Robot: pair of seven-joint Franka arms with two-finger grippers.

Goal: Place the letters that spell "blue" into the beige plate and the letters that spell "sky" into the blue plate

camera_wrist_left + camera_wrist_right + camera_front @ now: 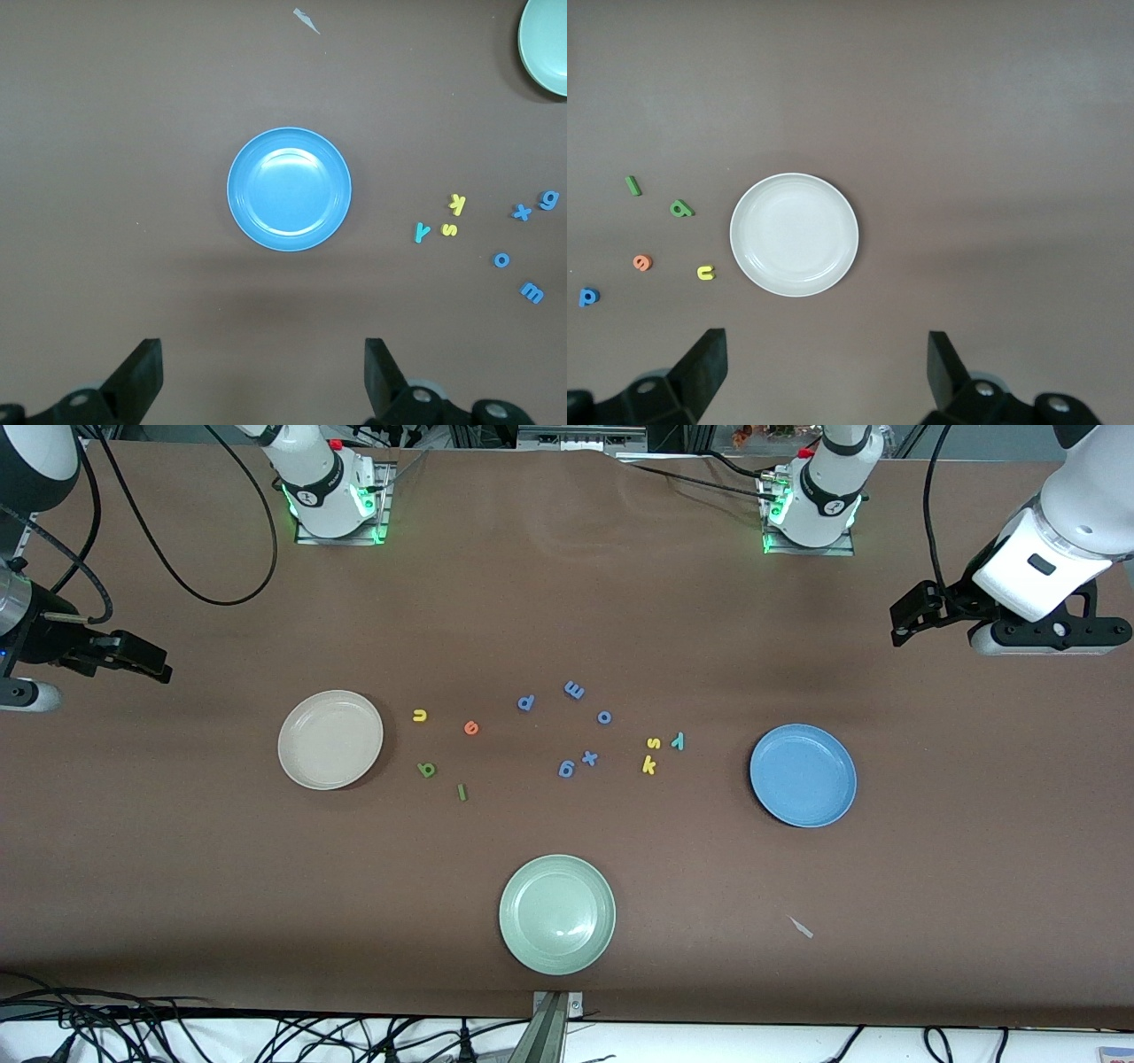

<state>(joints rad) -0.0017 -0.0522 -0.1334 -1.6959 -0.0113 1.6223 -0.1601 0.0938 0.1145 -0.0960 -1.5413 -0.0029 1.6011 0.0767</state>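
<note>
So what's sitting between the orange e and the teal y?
In the front view, five blue letters lie between the orange e and the teal y.

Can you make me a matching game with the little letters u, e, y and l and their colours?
Letters:
1. letter u
2. letter e
3. letter y
4. letter l

Colours:
A. dark green
B. teal
C. yellow
D. orange

Pairs: 1-C, 2-D, 3-B, 4-A
</note>
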